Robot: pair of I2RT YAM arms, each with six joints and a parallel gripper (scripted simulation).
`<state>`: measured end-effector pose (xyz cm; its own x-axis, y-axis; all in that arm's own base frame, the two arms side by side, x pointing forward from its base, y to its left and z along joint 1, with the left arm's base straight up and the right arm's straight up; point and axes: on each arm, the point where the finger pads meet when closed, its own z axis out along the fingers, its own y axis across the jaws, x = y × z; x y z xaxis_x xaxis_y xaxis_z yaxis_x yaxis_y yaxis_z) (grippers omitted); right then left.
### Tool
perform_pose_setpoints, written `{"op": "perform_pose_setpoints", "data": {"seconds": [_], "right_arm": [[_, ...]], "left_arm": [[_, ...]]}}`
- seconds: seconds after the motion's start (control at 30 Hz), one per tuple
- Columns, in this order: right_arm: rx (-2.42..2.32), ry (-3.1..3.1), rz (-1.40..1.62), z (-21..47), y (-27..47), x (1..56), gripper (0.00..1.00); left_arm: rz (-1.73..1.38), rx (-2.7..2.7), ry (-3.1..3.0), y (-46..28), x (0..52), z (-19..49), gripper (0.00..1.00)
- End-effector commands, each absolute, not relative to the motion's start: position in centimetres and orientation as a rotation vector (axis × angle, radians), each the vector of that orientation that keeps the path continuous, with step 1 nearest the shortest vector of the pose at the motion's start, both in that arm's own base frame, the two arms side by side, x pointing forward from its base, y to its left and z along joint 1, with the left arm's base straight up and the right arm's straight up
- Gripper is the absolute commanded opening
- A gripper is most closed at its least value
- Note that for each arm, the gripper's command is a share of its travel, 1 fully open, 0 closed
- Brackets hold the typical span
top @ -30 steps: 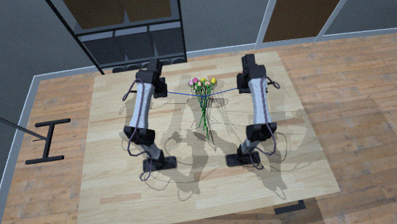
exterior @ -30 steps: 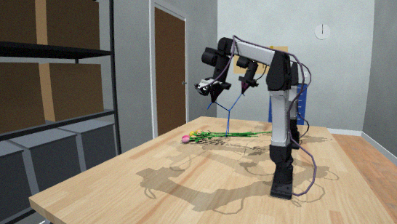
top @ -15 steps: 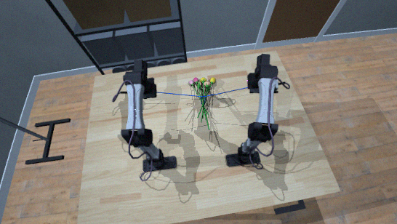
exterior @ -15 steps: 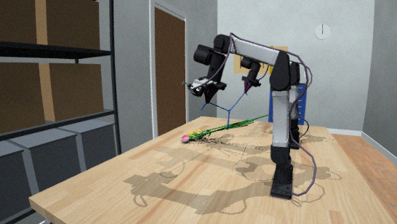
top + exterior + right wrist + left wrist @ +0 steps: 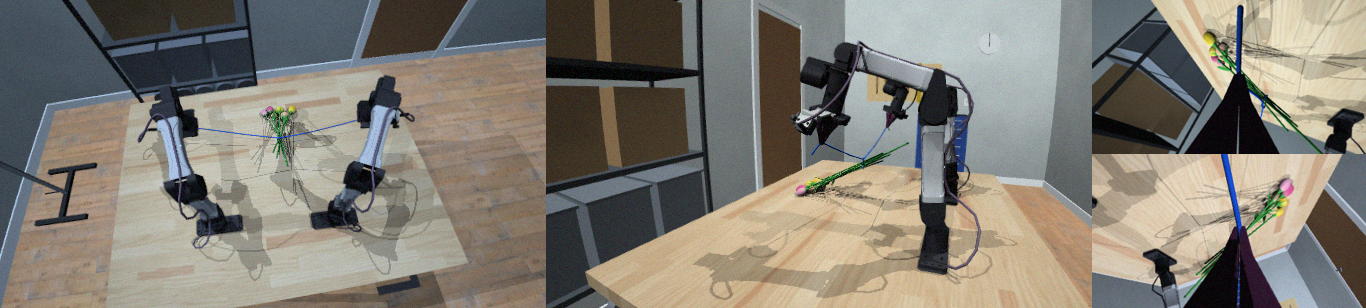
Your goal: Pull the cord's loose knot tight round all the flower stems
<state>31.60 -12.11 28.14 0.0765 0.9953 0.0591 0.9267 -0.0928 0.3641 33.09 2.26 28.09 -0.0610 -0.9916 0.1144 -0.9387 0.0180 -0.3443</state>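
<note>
Pale wood counter (image 5: 165, 250) (image 5: 696, 270), plank-grained. Above it, flower stems (image 5: 279, 140) (image 5: 846, 172) (image 5: 1261, 217) (image 5: 1254, 86) slant in a narrow, crossing bunch, blooms lowest. Blue cord (image 5: 240, 133) (image 5: 873, 143) (image 5: 1231, 188) (image 5: 1239, 38) rings them, its ends clenched in the left fingers and right fingers.
</note>
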Motion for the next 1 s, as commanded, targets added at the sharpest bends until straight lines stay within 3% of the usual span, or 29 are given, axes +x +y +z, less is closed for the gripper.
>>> {"op": "perform_pose_setpoints", "data": {"seconds": [0.0, 0.5, 0.97], "right_arm": [[2.061, 1.944, 0.441, 29.1, -14.1, 31.7, 0.00], [2.030, 1.913, 0.443, 29.5, -16.1, 31.3, 0.00], [2.039, 1.919, 0.437, 24.1, -15.7, 31.2, 0.00]], "left_arm": [[-0.515, -1.983, 2.128, 4.1, 33.5, 28.8, 0.00], [-0.530, -1.953, 2.095, 6.3, 33.3, 29.2, 0.00], [-0.524, -1.963, 2.099, 5.7, 33.2, 23.9, 0.00]]}}
